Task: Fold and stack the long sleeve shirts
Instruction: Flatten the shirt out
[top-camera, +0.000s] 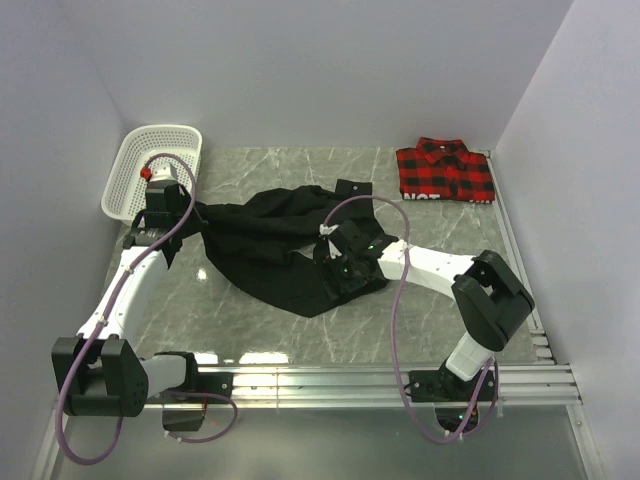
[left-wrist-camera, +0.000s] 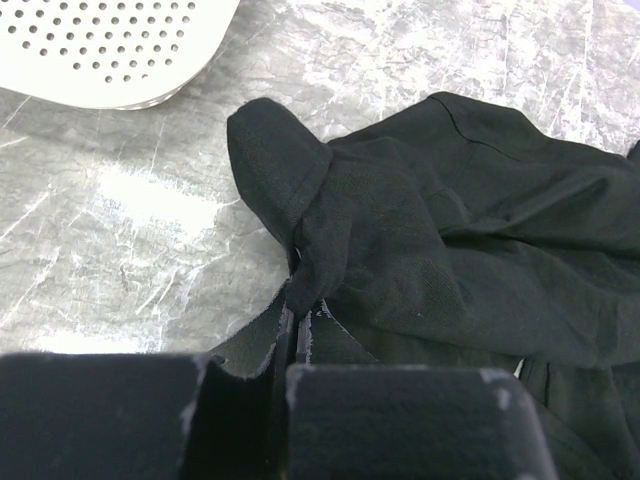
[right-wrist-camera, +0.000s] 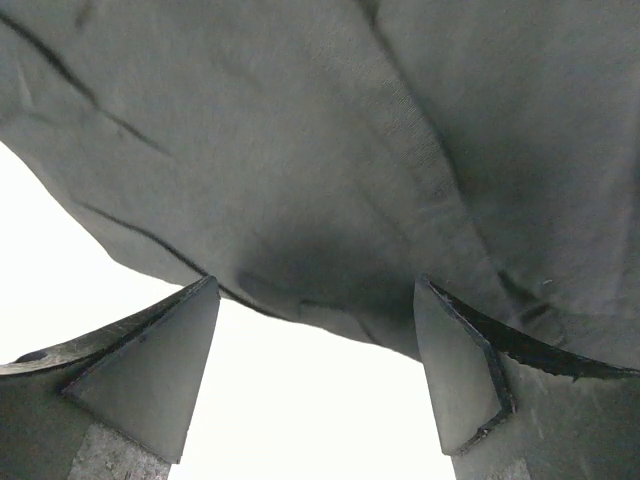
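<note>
Down at the left gripper (left-wrist-camera: 296, 335), the jaws press together on a bunched fold of the black shirt (left-wrist-camera: 450, 230), and the cloth rises in a peak just beyond the tips. The right gripper (right-wrist-camera: 312, 385) holds nothing: its fingers (right-wrist-camera: 150, 375) stand wide apart, with dark fabric spread just past them and none between. The black shirt lies crumpled across the middle of the table (top-camera: 250, 325), reaching from one gripper to the other. The plaid shirt (top-camera: 445, 172) sits folded at the far right corner, well apart from it. A white mesh basket (top-camera: 152, 170) rests at the far left corner, near the left gripper. The tabletop is grey veined marble, glossy under the light, with a metal rail (top-camera: 380, 380) along its near edge. Plain pale walls (top-camera: 300, 70) close in three sides.
</note>
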